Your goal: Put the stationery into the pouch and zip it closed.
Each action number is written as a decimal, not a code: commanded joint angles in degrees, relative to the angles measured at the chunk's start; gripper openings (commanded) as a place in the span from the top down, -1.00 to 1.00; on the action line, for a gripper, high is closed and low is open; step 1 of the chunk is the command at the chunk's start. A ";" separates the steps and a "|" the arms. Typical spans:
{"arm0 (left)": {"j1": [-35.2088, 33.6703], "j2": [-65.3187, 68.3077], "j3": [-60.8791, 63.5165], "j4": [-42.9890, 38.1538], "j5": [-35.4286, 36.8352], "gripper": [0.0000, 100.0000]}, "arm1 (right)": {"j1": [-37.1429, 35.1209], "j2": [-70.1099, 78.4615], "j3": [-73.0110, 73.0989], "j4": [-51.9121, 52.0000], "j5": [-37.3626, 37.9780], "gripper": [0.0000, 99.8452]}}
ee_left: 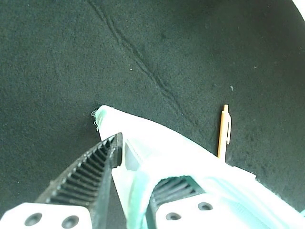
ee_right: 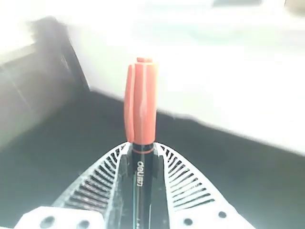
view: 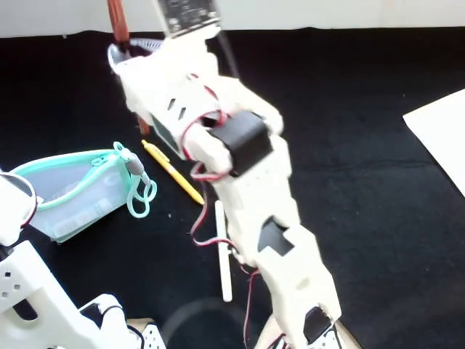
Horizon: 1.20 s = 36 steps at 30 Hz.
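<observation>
left claw (ee_left: 136, 164) pinches the pouch (ee_left: 186, 155) rim, probably holding it open; right claw (ee_right: 141, 150) clamps a red-capped pen (ee_right: 141, 98) well beyond it.

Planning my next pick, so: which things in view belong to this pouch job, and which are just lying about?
Job: pouch, gripped by the left end effector; red-capped pen in the right end effector; yellow pen; white stick, likely stationery.
Lying about: white sheet at the high view's edge.
</observation>
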 commanded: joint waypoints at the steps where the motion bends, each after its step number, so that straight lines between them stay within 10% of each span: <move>1: 1.10 0.75 1.45 -0.79 -0.79 0.99 | -3.74 -5.58 -6.64 -4.26 1.14 0.99; 36: 0.75 0.40 1.27 -0.97 -0.79 0.99 | -16.40 8.48 -6.73 -4.88 -1.85 0.98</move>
